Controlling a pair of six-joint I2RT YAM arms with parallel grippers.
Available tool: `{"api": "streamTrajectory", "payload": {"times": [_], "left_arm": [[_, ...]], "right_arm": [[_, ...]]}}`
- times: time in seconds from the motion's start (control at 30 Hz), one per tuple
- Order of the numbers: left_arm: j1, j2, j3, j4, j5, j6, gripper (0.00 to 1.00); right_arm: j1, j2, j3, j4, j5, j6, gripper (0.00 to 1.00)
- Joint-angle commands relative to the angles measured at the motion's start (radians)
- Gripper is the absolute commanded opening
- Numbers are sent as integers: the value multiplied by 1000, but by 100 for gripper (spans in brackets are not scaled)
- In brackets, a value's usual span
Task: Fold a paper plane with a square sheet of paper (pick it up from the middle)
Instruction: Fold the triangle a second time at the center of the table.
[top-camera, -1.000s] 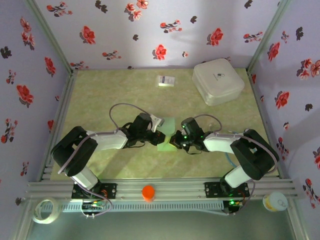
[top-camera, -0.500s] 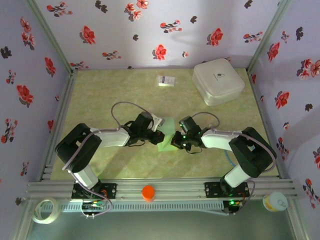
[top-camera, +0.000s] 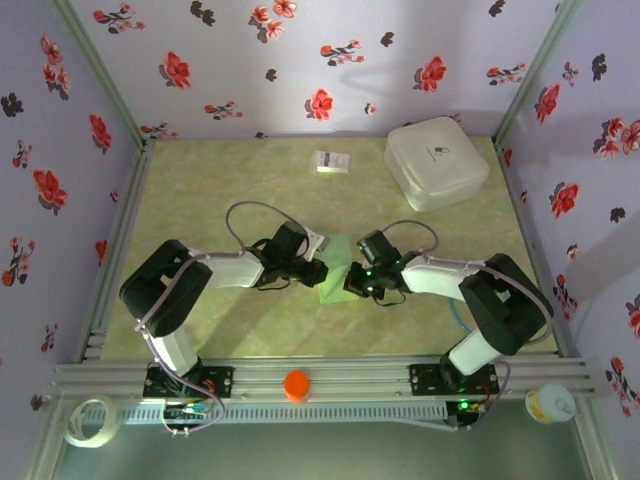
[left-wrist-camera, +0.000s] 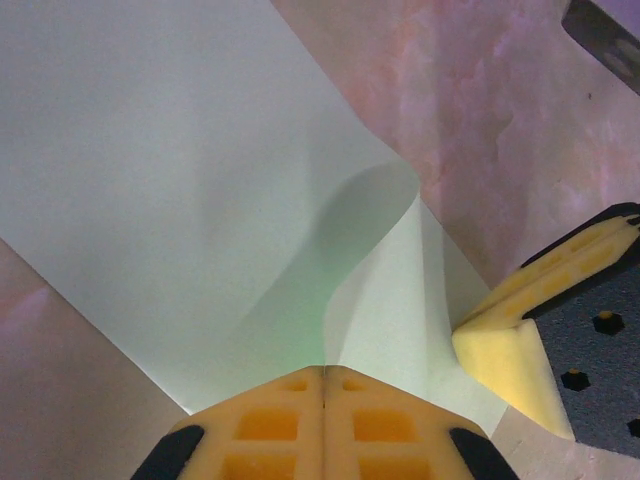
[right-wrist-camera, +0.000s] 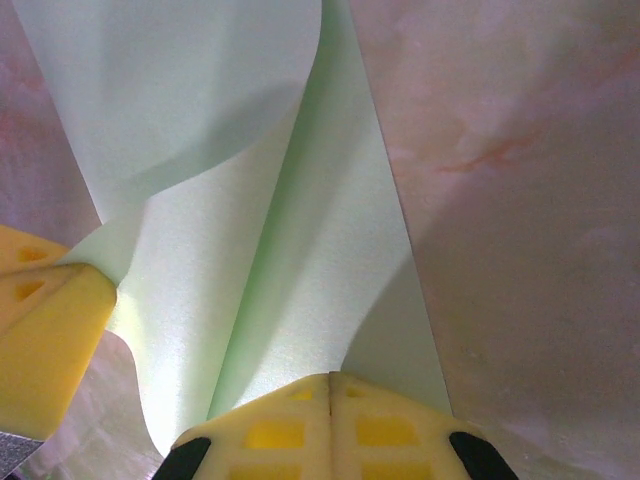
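The table (top-camera: 200, 190) has a pale green marbled top, and the white rounded box (top-camera: 436, 162) sits on it at the far right corner. The left arm (top-camera: 215, 275) and right arm (top-camera: 450, 275) both lie low over the table. They are on the near side of the box and reach in toward each other, with their gripper tips to the left of it.

The sheet of paper (top-camera: 333, 270) is pale mint green. It lies on the table nearer the arm bases than the box and to the box's left, well apart from it. It is not flat: one part curls up and over the rest, throwing a soft shadow.

The left gripper (left-wrist-camera: 323, 400) has its jaws pressed together, and a raised fold of the sheet runs straight into the seam between them. The right gripper (right-wrist-camera: 330, 410) meets the sheet from the box's side. Its jaws are also pressed together and the paper runs right up under them, but I cannot tell whether it is pinched there.

A small white printed card (top-camera: 332, 161) lies left of the box, level with it.
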Motion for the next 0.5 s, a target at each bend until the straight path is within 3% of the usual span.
{"api": "streamTrajectory", "payload": {"times": [0.0, 0.47], "left_arm": [[13, 21, 29, -10, -19, 35, 5], [15, 54, 33, -33, -38, 47, 5]], "right_arm": [[-7, 25, 9, -72, 34, -22, 2], [-7, 24, 10, -70, 30, -24, 3]]}}
